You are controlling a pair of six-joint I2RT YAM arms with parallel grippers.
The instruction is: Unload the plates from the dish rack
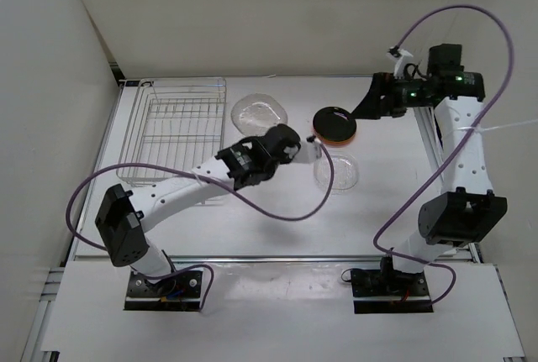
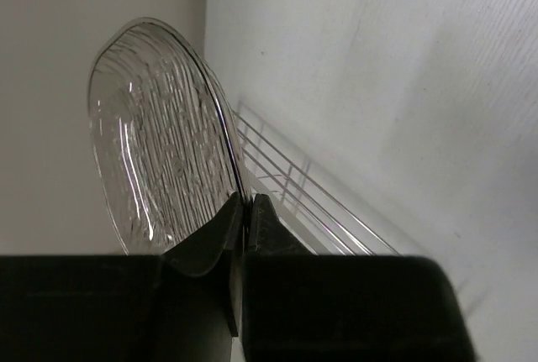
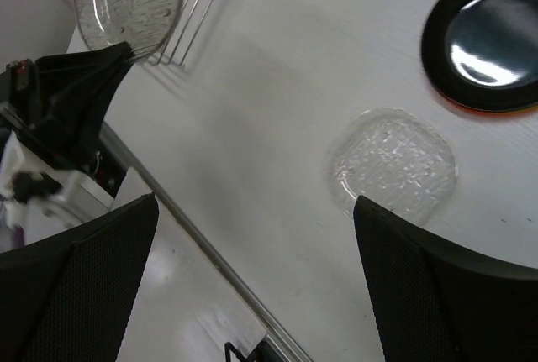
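Note:
My left gripper (image 1: 271, 129) (image 2: 245, 201) is shut on the rim of a clear textured plate (image 1: 259, 112) (image 2: 160, 144) (image 3: 126, 1). It holds this plate tilted, just off the right end of the silver wire dish rack (image 1: 172, 131) (image 3: 202, 1). No plates show in the rack. A glossy black plate (image 1: 334, 123) (image 3: 487, 34) lies on top of an orange plate (image 1: 329, 139) at mid-table. Another clear plate (image 1: 336, 171) (image 3: 393, 165) lies flat in front of that stack. My right gripper (image 1: 363, 108) (image 3: 256, 201) hangs open and empty just right of the black plate.
White walls close in the table at the back and left. A metal rail (image 1: 277, 257) (image 3: 210, 257) runs along the near table edge. Purple cables (image 1: 286, 215) loop over the table from both arms. The left forearm (image 1: 185, 186) lies across the table in front of the rack.

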